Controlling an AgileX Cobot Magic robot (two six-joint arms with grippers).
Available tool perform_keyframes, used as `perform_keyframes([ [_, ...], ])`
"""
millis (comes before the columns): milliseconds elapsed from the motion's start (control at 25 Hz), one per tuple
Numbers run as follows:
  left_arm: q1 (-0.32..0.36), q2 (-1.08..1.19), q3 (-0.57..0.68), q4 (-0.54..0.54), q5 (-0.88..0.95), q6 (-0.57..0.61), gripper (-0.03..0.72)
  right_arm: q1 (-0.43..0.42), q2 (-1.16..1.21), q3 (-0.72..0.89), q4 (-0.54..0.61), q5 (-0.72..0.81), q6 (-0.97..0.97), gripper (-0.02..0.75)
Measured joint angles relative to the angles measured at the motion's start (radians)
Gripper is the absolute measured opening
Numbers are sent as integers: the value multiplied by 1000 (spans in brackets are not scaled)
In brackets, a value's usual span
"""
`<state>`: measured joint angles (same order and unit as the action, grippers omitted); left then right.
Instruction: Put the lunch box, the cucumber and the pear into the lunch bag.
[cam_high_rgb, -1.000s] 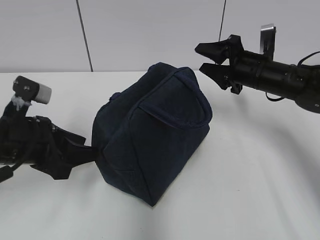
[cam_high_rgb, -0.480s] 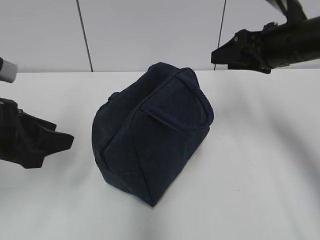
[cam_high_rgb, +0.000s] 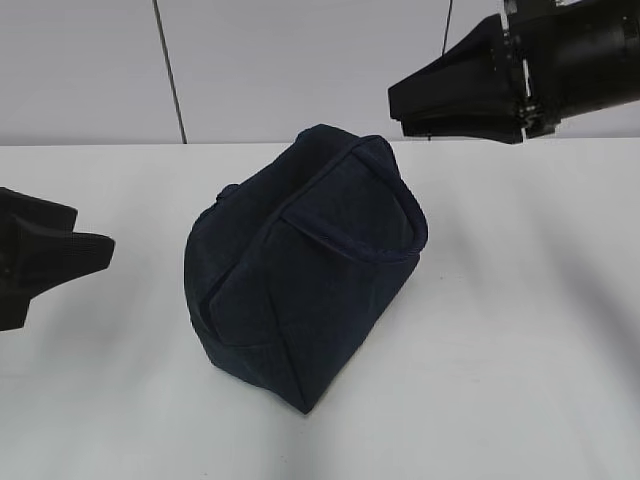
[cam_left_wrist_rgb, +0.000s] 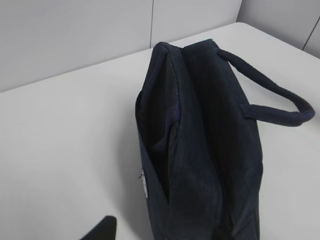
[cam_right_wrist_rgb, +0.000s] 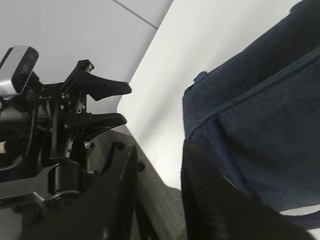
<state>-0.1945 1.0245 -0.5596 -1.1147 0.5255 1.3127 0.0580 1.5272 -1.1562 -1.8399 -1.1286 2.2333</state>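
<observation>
Exterior view: the boxy dark navy fabric lunch bag (cam_high_rgb: 300, 270) sits mid-way on the white surface (cam_high_rgb: 520, 330), rope-like handle (cam_high_rgb: 385, 225) draped on top. The left claw (cam_high_rgb: 60, 255) and right claw (cam_high_rgb: 440, 98) both stand apart from it, fingers parted, holding nothing.

1. No readable text, brand, number or sign in any view.
2. lunch bag (cam_left_wrist_rgb: 200, 150): small pale tag at the side seam, left wrist view, too small to read.
</observation>
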Motion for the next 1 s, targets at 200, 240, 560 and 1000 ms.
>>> perform_keyframes([
  [200,0,-14,0,33,20,-32,351,2,-4,7,0,-66,42,140],
  [240,0,-14,2,48,20,-39,351,2,-6,18,0,-68,42,99],
  [560,0,-14,6,83,31,-51,351,2,-18,85,0,-12,-2,0],
  [1000,0,-14,-14,88,21,-51,351,4,-140,85,0,393,-340,0],
])
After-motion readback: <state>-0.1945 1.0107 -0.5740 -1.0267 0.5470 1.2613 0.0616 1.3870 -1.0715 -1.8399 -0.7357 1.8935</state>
